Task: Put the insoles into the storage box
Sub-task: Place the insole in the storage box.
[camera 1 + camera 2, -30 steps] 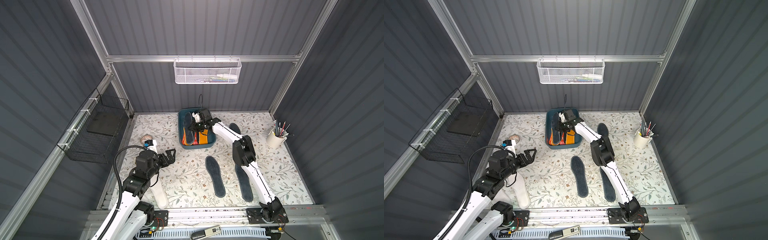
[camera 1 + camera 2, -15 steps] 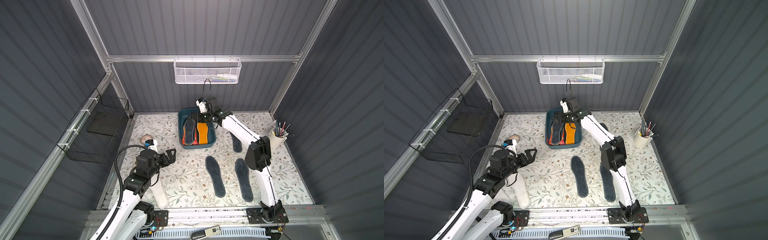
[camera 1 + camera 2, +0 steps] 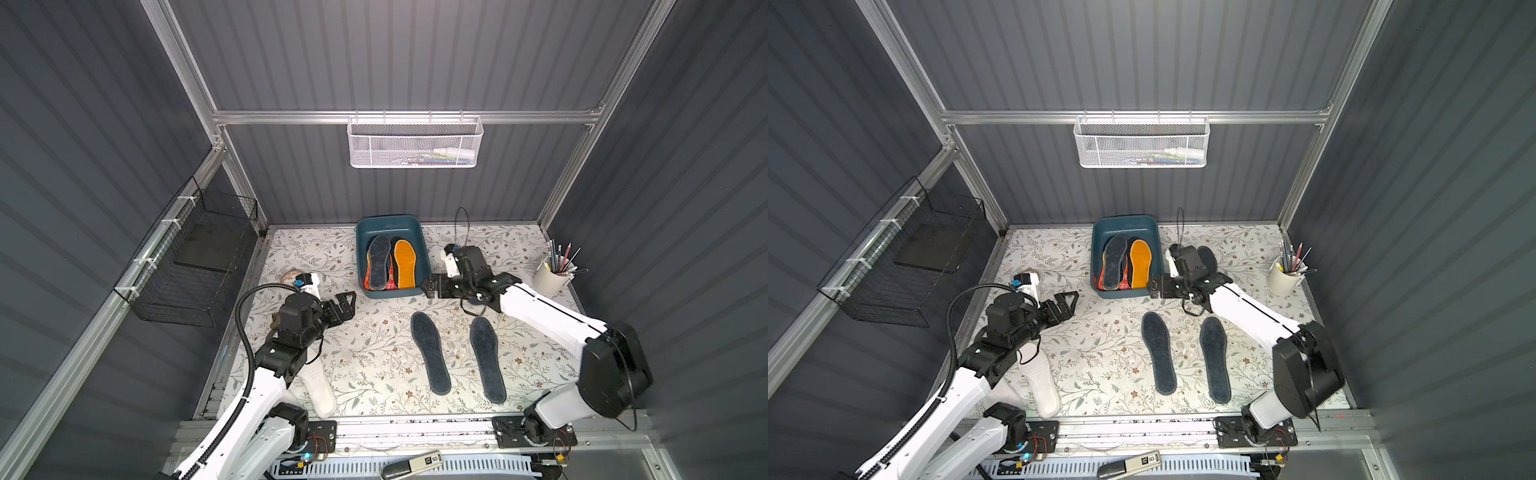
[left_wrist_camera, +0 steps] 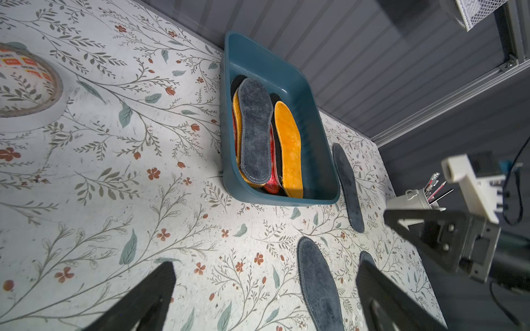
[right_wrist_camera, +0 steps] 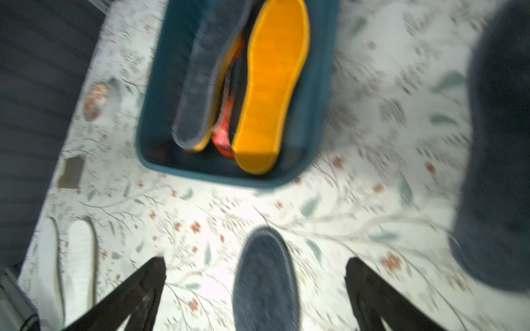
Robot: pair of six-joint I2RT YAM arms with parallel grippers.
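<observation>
Right hand (image 3: 428, 287), released and empty at box (image 3: 386, 226) near corner, is closest to grey insole (image 3: 430, 351), lying parallel to box's length.

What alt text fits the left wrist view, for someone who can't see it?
A teal storage box on a floral table holds a grey insole and an orange-yellow insole stacked over a red insole. Three dark insoles lie loose outside it, beyond the open jaws of the left gripper.

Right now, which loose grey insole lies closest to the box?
The grey insole out front on the left, its tip just off the storage box's front edge; the other two lie further right.
</observation>
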